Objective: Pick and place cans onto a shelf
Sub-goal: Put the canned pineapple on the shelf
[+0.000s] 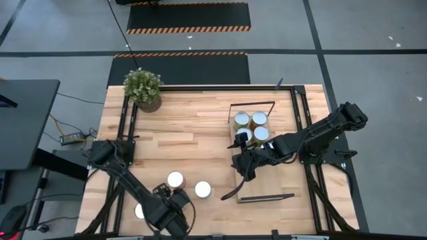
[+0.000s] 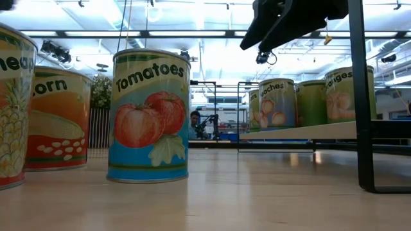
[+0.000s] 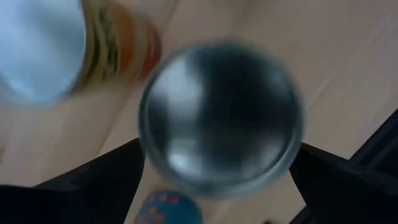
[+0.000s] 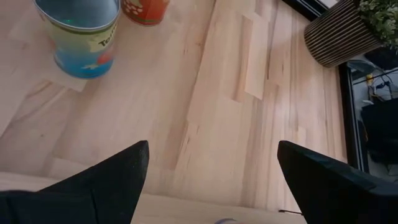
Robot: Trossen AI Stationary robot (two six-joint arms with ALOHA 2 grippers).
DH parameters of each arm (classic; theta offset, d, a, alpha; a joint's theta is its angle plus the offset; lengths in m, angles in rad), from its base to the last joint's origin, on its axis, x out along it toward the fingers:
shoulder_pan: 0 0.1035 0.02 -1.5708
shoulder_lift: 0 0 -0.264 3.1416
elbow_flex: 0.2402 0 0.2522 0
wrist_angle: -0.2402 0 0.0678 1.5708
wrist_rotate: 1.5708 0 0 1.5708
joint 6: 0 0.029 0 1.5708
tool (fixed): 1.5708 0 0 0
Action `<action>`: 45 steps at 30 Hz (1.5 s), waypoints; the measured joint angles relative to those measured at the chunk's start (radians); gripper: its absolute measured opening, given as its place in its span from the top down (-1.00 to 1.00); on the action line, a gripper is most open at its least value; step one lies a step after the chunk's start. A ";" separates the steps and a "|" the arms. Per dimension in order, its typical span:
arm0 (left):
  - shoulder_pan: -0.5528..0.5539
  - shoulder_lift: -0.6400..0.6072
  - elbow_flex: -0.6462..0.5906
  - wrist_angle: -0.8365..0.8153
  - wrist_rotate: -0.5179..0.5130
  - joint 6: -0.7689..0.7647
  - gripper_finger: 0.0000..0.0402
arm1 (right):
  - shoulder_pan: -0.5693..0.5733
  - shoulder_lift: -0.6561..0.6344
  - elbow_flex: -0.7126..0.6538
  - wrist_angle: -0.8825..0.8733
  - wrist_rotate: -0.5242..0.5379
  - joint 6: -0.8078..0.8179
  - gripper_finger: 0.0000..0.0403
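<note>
While five cans (image 1: 251,127) stood close together on the far part of the shelf (image 1: 267,180), which lay along the right side of the table (image 1: 193,133), three more remained on the bare wood near the front edge. Two of these, one with a white top (image 1: 175,179) and the tomatoes can (image 1: 203,190), stood close together; the third (image 1: 139,211) sat near the front left, partly hidden by the left arm. From table height the tomatoes can (image 2: 151,115) stood upright beside a corn can (image 2: 56,120), with the peaches can (image 2: 277,102) and its neighbours raised on the shelf board (image 2: 302,131) behind. The left gripper (image 1: 175,200) hung just beside the white-topped can; its wrist view showed a blurred silver can top (image 3: 221,121) between its dark fingers (image 3: 93,180), spread wide on either side, contact unclear. The right gripper (image 1: 241,167) hovered over the shelf just in front of the five cans, fingers (image 4: 106,180) wide apart and holding nothing. A potted plant (image 1: 143,89) stood at the far left corner
</note>
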 joint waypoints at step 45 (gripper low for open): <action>0.321 -0.013 0.525 -0.318 0.060 0.664 -0.62 | 0.096 -0.401 0.000 -0.229 0.007 0.198 -0.81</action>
